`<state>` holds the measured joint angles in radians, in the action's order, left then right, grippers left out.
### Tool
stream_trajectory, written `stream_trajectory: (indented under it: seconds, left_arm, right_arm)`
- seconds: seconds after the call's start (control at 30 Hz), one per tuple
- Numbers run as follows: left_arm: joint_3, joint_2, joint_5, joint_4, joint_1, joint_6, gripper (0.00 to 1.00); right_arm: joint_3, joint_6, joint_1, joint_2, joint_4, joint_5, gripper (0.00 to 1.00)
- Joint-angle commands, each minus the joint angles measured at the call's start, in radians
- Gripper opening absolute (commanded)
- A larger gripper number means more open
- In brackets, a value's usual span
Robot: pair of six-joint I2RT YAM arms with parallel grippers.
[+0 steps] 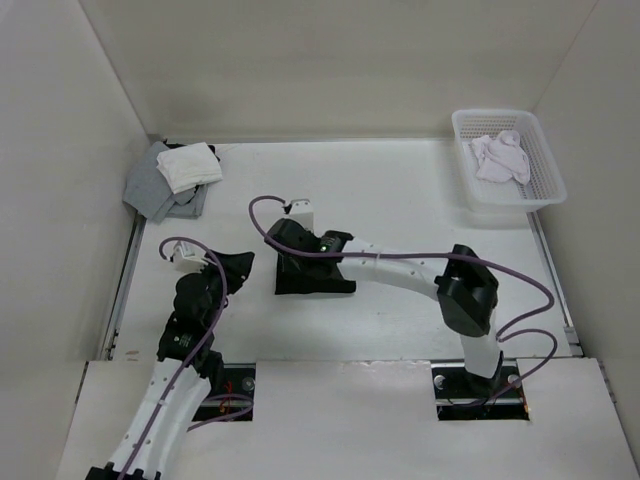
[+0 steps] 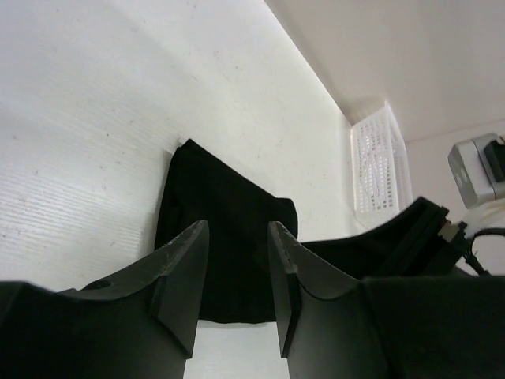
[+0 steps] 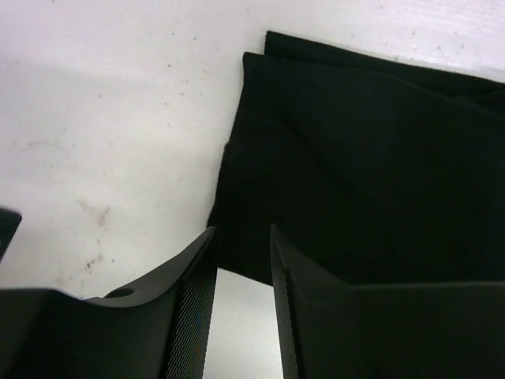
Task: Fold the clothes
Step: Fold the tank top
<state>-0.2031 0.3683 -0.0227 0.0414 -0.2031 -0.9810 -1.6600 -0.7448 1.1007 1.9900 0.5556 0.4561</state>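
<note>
Top external | left end effector (image 2: 237, 229) spread, holding nothing, near and left of the clothes (image 1: 318, 278) | clothes lie folded small, mid table (image 1: 400, 190): black, thin, probably soft, light, floppy; best pinch all layers at an edge | right end effector (image 3: 241, 233) spread, empty, above their near-left part | no writing to read

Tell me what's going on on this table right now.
Two robot arms are folding a black garment, which lies in a compact folded rectangle in the middle of the table. The right tool hangs over its edge and the left tool sits just beside it. Both are open and neither holds anything. A basket with a pale cloth stands at the far right, and grey and white cloths lie at the far left.
</note>
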Motion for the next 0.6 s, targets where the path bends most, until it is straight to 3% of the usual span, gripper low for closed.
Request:
stream_trajectory:
  seconds: [0.0, 0.1, 0.2, 0.27, 0.43, 0.57]
  left_arm:
    - [-0.007, 0.035, 0.047, -0.067, -0.008, -0.002, 0.34]
    - [-0.018, 0.108, 0.035, -0.139, -0.041, -0.011, 0.34]
    - [-0.033, 0.237, -0.006, -0.245, -0.133, -0.012, 0.32]
    - [-0.044, 0.343, -0.049, -0.326, -0.228, -0.004, 0.31]
    - [-0.065, 0.601, -0.157, -0.532, -0.416, 0.001, 0.31]
    - [-0.062, 0.782, -0.161, -0.632, -0.448, -0.013, 0.30]
  right_arm:
    - [0.136, -0.001, 0.009, -0.199, -0.173, -0.013, 0.38]
    - [0.342, 0.001, -0.008, -0.367, -0.305, -0.031, 0.33]
    - [0.532, 0.004, -0.089, -0.471, -0.431, -0.100, 0.11]
    - [0.647, 0.012, -0.141, -0.500, -0.547, -0.180, 0.02]
    - [0.825, 0.009, -0.288, -0.461, -0.915, -0.417, 0.00]
    - [0.852, -0.062, -0.396, -0.337, -1.118, -0.583, 0.01]
